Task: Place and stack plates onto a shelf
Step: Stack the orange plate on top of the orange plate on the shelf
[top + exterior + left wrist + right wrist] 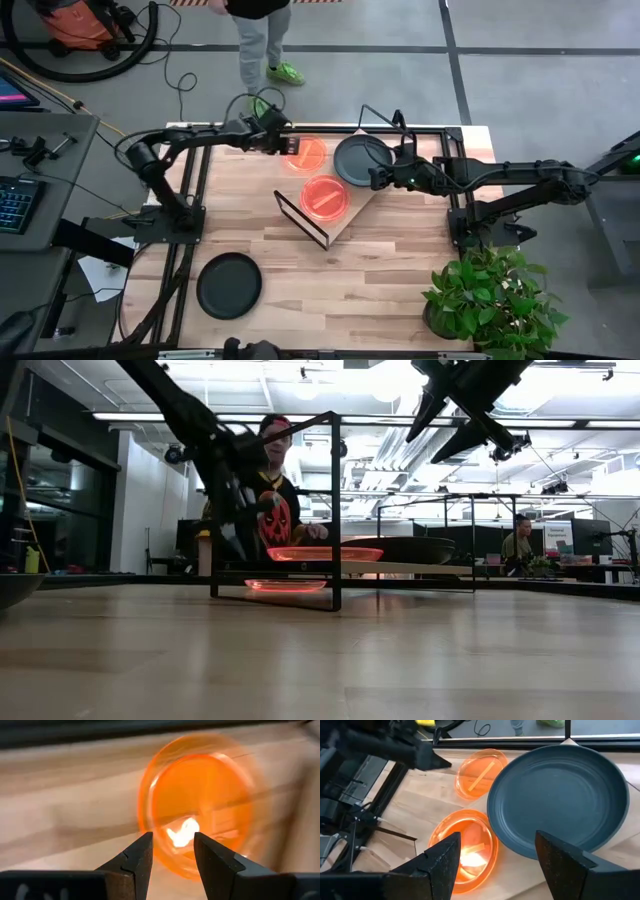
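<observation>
Right now, 2 plates sit on the shelf (340, 222), a light wood board on a thin black wire frame that stands turned at an angle in the middle of the table (300, 290). One is an orange plate (325, 196) and the other is a dark plate (360, 160), and their rims look like they touch or overlap a little. A second orange plate (307, 154) lies flat on the table just beside the shelf, on the far side. Another dark plate (229, 285) lies on the table near the front edge, well apart from the shelf. The left gripper (290, 146) is up above the edge of the orange plate on the table; its 2 fingers are spread a little apart and hold nothing. The right gripper (378, 180) hangs over the near rim of the dark plate on the shelf, with its fingers spread wide and nothing between them. Past the far edge of the table a person (260, 40) stands on the grey floor. A green plant (490, 295) sits at the table's right front corner.
</observation>
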You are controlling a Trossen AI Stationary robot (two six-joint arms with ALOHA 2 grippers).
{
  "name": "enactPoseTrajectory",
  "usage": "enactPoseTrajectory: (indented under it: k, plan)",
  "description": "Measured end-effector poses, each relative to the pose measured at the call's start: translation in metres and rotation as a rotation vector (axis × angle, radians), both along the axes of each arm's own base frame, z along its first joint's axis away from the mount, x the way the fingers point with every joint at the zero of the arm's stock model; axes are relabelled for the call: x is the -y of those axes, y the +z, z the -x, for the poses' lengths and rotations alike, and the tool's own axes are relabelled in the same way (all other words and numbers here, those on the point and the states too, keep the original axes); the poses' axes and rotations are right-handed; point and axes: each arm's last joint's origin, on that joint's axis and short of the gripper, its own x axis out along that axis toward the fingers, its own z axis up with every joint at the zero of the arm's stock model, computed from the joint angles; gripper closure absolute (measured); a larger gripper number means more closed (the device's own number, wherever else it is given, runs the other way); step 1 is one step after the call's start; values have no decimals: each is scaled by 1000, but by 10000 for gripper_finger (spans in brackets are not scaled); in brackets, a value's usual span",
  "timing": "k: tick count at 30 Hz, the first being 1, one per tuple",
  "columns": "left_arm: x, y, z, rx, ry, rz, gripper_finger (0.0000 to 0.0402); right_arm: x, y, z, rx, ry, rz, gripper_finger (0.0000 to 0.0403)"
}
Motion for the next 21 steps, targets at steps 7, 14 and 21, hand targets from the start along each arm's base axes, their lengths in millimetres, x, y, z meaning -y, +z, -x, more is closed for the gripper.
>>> enactPoseTrajectory:
  k: [7,14,21]
  plan:
    - [1,-30,-9,-98,87,7,270,-1,0,0,6,-8,-10,165]
    - [1,-48,-17,-101,135,15,270,-1,0,0,5,-11,-11,165]
    - [1,-55,-23,-80,162,12,270,-1,0,0,4,-11,-11,165]
